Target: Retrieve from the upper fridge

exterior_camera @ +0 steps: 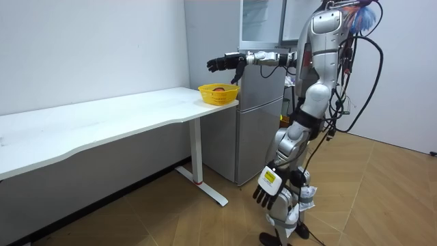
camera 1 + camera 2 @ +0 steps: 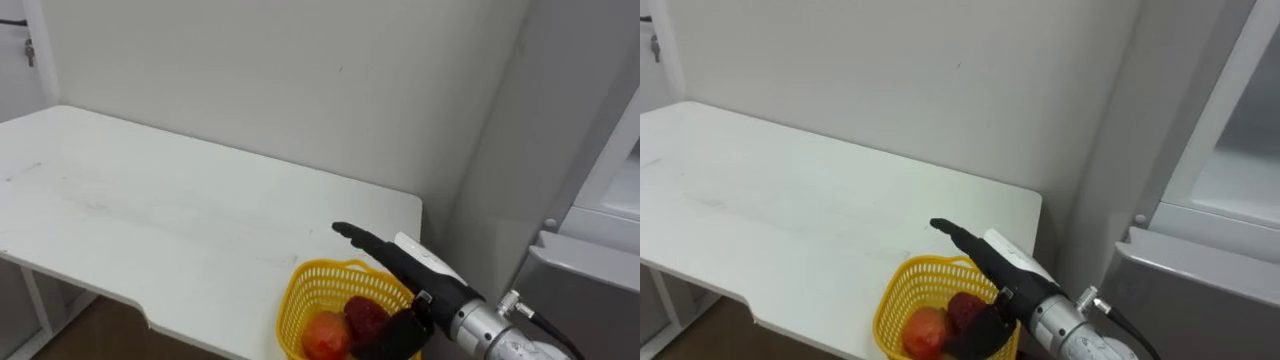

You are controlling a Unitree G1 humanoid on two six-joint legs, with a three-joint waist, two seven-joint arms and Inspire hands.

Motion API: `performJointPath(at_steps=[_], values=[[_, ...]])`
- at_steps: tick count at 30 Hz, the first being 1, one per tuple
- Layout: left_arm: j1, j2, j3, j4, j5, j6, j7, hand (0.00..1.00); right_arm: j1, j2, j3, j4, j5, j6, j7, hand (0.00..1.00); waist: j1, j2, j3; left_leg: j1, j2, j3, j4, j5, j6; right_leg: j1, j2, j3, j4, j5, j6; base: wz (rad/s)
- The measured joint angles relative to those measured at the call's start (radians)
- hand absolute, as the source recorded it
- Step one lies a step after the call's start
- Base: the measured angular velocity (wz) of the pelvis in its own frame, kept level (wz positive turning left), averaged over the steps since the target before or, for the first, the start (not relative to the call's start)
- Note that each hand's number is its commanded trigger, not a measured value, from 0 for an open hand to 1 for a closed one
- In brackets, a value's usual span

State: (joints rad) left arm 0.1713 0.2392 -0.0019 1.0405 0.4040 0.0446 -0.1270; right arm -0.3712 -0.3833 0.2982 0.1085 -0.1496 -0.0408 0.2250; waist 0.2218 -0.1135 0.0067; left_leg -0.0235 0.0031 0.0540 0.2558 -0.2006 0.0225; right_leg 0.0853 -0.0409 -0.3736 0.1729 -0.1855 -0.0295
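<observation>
**Basket on the table corner, right hand open above it**

The yellow basket [image 2: 298,290] sits on the white table [image 2: 150,200], at the corner nearest the fridge [image 1: 263,130] and close to the table's end edge and front edge. Inside it lie an orange-red fruit [image 2: 324,336] and a darker red fruit [image 2: 366,314], touching each other.

The right hand [image 2: 395,262] reaches out over the basket from the fridge side. Its fingers are stretched nearly straight toward the wall and it holds nothing. Its lower part hangs just over the darker fruit, but the eye views do not show whether it touches. In the room view the hand is plainly above the basket's rim, with the arm held level. The left hand [image 1: 268,186] hangs low beside the robot's leg, fingers loose and empty.

The robot stands in front of the fridge, turned toward the room view's left. The fridge's upper compartment [image 2: 1240,170] is open and shows a pale interior, and the grey lower door is closed. The table's end is just beside the fridge's side.

To the basket's left the tabletop runs long and bare, and its front edge curves inward partway along. A plain pale wall [image 2: 300,80] backs the table. The wooden floor [image 1: 382,205] in front of the table and around the robot is open.
</observation>
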Motion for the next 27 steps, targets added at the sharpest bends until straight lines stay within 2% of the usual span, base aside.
performJointPath(at_steps=[4, 5, 8, 10, 12, 15, 22, 24, 26, 27], values=[[0.008, -0.005, -0.001, 0.000, -0.001, 0.000, 0.015, 0.00, 0.017, 0.005, -0.010, -0.025, 0.035, -0.001, -0.023, 0.00, 0.000, 0.013, -0.0053, 0.016, 0.000, 0.004, -0.001, 0.000, 0.000, 0.007, 0.000, 0.013, 0.002, 0.001, 0.002, -0.07], [0.014, -0.006, -0.002, 0.000, -0.002, -0.001, 0.018, 0.00, 0.044, 0.013, -0.015, -0.059, 0.036, -0.002, -0.031, 0.00, -0.003, 0.018, -0.0058, 0.019, 0.000, 0.004, -0.006, 0.000, 0.001, 0.010, 0.000, 0.013, 0.002, 0.001, 0.002, -0.04], [0.026, -0.012, -0.003, 0.000, -0.001, -0.001, 0.030, 0.00, 0.090, 0.037, -0.016, -0.119, 0.044, -0.004, -0.033, 0.00, -0.026, 0.034, -0.0017, 0.027, 0.001, 0.014, -0.017, -0.001, 0.001, 0.012, 0.000, 0.018, 0.002, 0.001, 0.002, -0.06], [0.030, -0.020, -0.004, 0.000, -0.001, -0.001, 0.029, 0.00, 0.114, 0.042, -0.016, -0.147, 0.050, -0.004, -0.033, 0.00, -0.033, 0.046, -0.0047, 0.029, 0.002, 0.027, -0.018, -0.001, 0.002, 0.011, 0.000, 0.024, 0.000, 0.001, 0.003, -0.11], [0.030, -0.023, -0.007, 0.000, -0.001, -0.001, 0.029, 0.00, 0.140, 0.055, -0.018, -0.181, 0.122, -0.004, -0.032, 0.00, -0.056, 0.058, -0.0051, 0.035, 0.002, 0.029, -0.019, 0.000, 0.002, 0.013, 0.000, 0.029, 0.001, 0.001, 0.003, -0.05], [0.022, -0.023, -0.007, 0.001, -0.002, -0.007, 0.030, 0.00, 0.150, 0.077, -0.020, -0.220, 0.187, -0.005, -0.027, 0.00, -0.083, 0.064, -0.0054, 0.038, 0.003, 0.035, -0.020, 0.000, 0.002, 0.013, 0.000, 0.033, 0.003, 0.002, 0.003, -0.06], [0.009, -0.033, -0.022, 0.014, -0.011, -0.029, 0.048, 0.00, 0.219, 0.120, -0.068, -0.360, 0.254, -0.016, -0.024, 0.00, -0.104, 0.069, -0.0042, 0.039, 0.011, 0.083, -0.028, -0.002, 0.003, -0.007, 0.004, 0.073, 0.004, 0.006, 0.005, -0.17], [0.007, -0.036, -0.033, 0.026, -0.019, -0.032, 0.059, 0.00, 0.256, 0.136, -0.071, -0.409, 0.302, -0.035, -0.023, 0.00, -0.119, 0.071, -0.0052, 0.040, 0.011, 0.082, -0.033, -0.002, 0.004, -0.013, 0.003, 0.075, 0.005, 0.009, 0.006, -0.08], [0.010, -0.040, -0.033, 0.042, -0.019, -0.035, 0.065, 0.00, 0.294, 0.156, -0.083, -0.439, 0.314, -0.036, -0.020, 0.00, -0.127, 0.077, -0.0036, 0.043, 0.011, 0.083, -0.034, -0.002, 0.004, -0.018, 0.003, 0.078, 0.015, 0.009, 0.006, -0.05], [0.017, -0.044, -0.034, 0.041, -0.019, -0.035, 0.076, 0.00, 0.312, 0.166, -0.084, -0.448, 0.314, -0.036, -0.021, 0.00, -0.138, 0.082, -0.0056, 0.043, 0.011, 0.084, -0.035, -0.003, 0.005, -0.019, 0.003, 0.081, 0.015, 0.009, 0.006, -0.05]])
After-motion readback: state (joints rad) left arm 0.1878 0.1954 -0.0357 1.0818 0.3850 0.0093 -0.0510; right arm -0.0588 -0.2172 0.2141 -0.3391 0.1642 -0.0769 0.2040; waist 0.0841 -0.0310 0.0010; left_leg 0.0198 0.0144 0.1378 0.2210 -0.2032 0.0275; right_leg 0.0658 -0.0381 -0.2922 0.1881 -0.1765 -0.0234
